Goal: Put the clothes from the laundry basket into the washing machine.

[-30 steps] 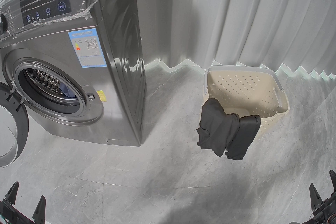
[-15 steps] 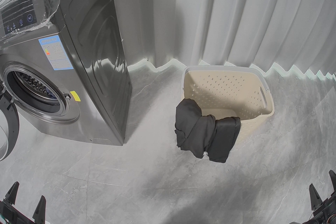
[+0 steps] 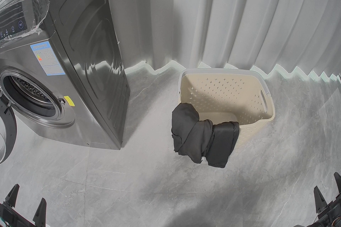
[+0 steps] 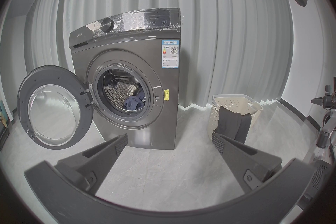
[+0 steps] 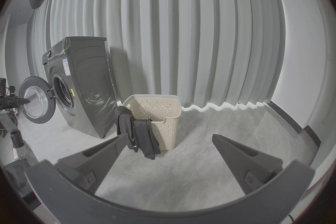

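In the head view the whole picture is swinging from the washing machine [image 3: 88,54] toward the laundry basket [image 3: 220,71], so the camera, not the things, is turning; the dark clothes [image 3: 202,139] are hanging over its near rim. In the left wrist view the left claw [image 4: 168,137] is gaping wide and empty; in the right wrist view the right claw [image 5: 169,137] is doing likewise, probably lining up a pick.
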